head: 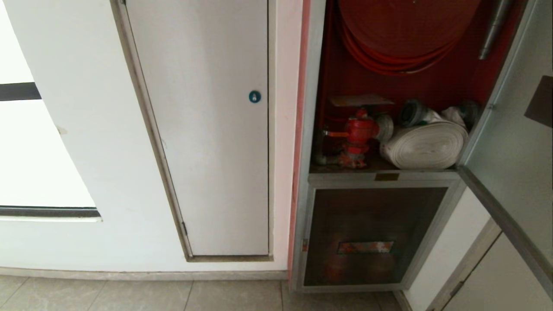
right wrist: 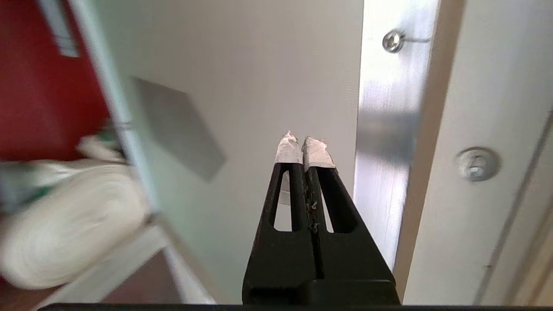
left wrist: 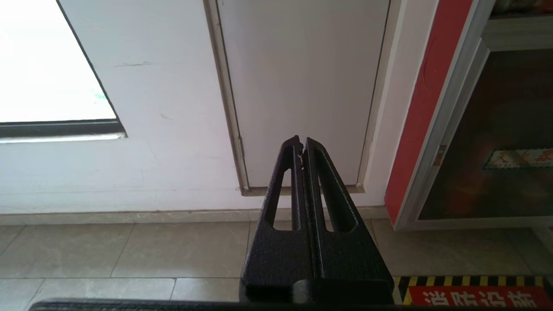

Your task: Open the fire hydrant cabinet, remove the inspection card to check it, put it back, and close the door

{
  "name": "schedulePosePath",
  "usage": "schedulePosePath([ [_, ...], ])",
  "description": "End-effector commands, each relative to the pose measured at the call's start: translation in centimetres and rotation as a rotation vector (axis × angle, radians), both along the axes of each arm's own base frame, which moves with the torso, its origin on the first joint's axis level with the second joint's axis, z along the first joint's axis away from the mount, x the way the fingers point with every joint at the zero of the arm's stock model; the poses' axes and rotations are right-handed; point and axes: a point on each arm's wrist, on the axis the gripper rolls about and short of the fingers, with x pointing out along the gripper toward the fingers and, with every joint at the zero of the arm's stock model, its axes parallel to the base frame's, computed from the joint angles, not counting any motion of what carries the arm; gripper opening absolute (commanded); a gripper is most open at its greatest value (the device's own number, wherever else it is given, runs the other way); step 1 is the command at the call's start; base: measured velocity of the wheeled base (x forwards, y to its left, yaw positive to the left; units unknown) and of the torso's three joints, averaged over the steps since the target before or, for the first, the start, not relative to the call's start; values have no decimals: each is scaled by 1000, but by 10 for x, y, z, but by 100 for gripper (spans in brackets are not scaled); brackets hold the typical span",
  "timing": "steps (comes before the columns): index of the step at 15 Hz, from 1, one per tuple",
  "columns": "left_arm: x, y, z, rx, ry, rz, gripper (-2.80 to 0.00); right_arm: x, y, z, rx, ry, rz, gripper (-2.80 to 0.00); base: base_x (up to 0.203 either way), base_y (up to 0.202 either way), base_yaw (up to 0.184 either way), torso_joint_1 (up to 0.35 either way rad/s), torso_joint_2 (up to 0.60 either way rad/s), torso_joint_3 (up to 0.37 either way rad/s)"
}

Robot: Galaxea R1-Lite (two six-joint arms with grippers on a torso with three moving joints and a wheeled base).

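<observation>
White wall frames our cabinet (head: pixel 322 86), door (head: pixel 514 142) swung open rightward. Our right gripper (right wrist: pixel 302 144), jaws closed and empty, faces the door; the card (head: pixel 360 100), probably lying flat above the valve (head: pixel 358 129), sits leftward.

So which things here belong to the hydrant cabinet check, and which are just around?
Job:
- fire hydrant cabinet, open
- door, swung out
- inspection card, above red valve
- right gripper, jaws shut

Just around:
- white closet door
- lower glass panel
- rolled hose
- left gripper

The fire hydrant cabinet (head: pixel 389 129) stands right of a closet door (head: pixel 207 129) (its own door (head: pixel 514 142) swung rightward); rolled hose (head: pixel 425 144) inside.
</observation>
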Motion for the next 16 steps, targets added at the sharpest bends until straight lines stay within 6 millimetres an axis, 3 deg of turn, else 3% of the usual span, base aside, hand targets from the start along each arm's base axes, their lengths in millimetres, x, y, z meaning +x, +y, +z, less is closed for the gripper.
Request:
schedulePosePath([
  [1, 0, 0, 0, 0, 2, 0, -280, 9, -13, -5, 6, 36, -51, -280, 0, 0, 0, 0, 0, 0],
  [5, 0, 0, -1, 0, 3, 0, -280, 23, -45, -15, 15, 99, -124, -280, 0, 0, 0, 0, 0, 0],
  [8, 0, 0, 0, 0, 2, 0, -280, 30, -52, -16, 23, 107, -132, -280, 0, 0, 0, 0, 0, 0],
  [14, 0, 0, 0, 0, 2, 0, -280, 24, -88, -21, 29, 135, -206, -280, 0, 0, 0, 0, 0, 0],
  [16, 0, 0, 0, 0, 2, 0, -280, 22, -92, -22, 29, 139, -209, -280, 0, 0, 0, 0, 0, 0],
])
